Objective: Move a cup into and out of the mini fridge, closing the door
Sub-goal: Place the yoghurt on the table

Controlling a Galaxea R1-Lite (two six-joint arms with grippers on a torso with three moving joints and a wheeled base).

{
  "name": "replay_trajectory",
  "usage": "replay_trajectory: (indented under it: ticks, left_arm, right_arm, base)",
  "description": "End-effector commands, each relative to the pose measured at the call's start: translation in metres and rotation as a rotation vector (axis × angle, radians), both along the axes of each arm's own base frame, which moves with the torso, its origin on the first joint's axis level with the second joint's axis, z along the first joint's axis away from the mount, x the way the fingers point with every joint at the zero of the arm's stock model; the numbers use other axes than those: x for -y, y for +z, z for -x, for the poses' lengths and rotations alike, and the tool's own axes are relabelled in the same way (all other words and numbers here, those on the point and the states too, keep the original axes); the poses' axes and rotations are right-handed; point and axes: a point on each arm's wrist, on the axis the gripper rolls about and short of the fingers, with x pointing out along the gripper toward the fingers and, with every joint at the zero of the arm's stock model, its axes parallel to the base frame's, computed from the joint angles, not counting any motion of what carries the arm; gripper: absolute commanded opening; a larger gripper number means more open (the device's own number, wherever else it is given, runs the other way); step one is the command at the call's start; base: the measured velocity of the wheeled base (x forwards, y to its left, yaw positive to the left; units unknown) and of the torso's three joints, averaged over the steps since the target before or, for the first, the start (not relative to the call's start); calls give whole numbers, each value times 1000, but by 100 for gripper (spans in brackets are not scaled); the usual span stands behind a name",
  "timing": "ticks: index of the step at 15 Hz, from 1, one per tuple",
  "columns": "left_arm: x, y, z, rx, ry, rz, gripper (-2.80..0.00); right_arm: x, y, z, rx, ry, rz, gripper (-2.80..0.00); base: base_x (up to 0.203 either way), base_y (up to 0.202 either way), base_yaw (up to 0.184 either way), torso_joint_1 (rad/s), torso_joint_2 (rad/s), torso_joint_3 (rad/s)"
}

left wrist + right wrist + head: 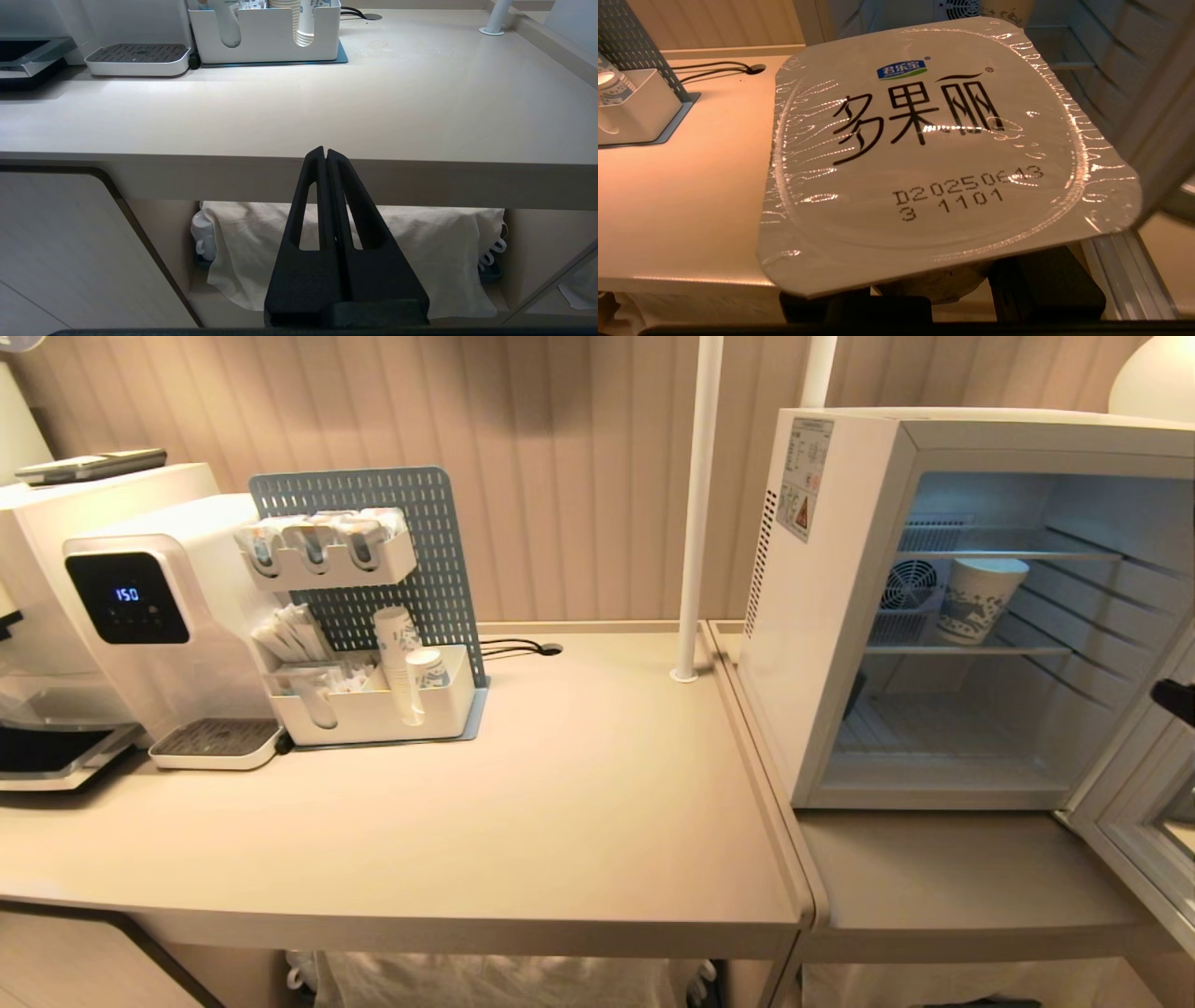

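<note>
The right gripper (943,298) is clamped on the cup (924,154), its two black fingers (1045,284) pressing the squat tub just under the rim. The cup's flat square foil lid, crinkled and shiny around its sealed edge, fills most of the right wrist view; it carries bold black characters, a small blue and green logo and a printed date code. The held cup hangs in front of the mini fridge (822,616), outside it, with the fan grille visible beyond the lid.

The fridge is a boxy white cabinet standing at the right end of the beige countertop (579,803). Its door (1144,821) is swung wide open toward the right edge of the head view. Inside are wire shelves, and one taller paper cup (980,597) with a blue pattern stands on the middle shelf beside the round fan.

The left gripper (325,154) hangs below the counter's front edge, its two black tapered fingers pressed together on nothing.

To the left on the counter stand a white water dispenser (140,616) with a lit display and a blue pegboard organiser (373,607) holding a stack of paper cups (400,663). One white pole (695,504) rises from the counter.
</note>
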Motion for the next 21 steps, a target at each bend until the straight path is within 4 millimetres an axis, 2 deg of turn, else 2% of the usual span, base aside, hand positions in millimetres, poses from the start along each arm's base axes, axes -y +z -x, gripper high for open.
replay_trajectory:
  ticks: [1,5,7,8,11,13,16,21]
  left_arm:
    - [0,0,0,0,0,0,-280]
    - [0,0,0,0,0,0,-280]
    - [0,0,0,-2,0,0,-280]
    - [0,0,0,-2,0,0,-280]
    - [0,0,0,-2,0,0,-280]
    - [0,0,0,-1,0,0,-280]
    - [0,0,0,-1,0,0,-280]
    - [0,0,0,-2,0,0,-280]
  right_arm:
    - [3,3,73,147,-12,-5,-280]
    - [6,-37,160,248,-88,-8,-280]
    - [6,-64,184,313,-101,-19,-280]
    - [6,-76,182,305,-111,-26,-280]
    - [5,-133,144,180,-102,12,-280]
    - [4,-161,132,124,-72,43,-280]
    - [4,-163,134,55,-36,66,-280]
    - [4,-162,134,72,-39,61,-280]
  base:
    - [0,0,0,0,0,0]
    - [0,0,0,0,0,0]
    - [0,0,0,0,0,0]
    - [0,0,0,0,0,0]
    - [0,0,0,0,0,0]
    - [0,0,0,0,0,0]
    - [0,0,0,0,0,0]
    - [-47,0,0,2,5,0]
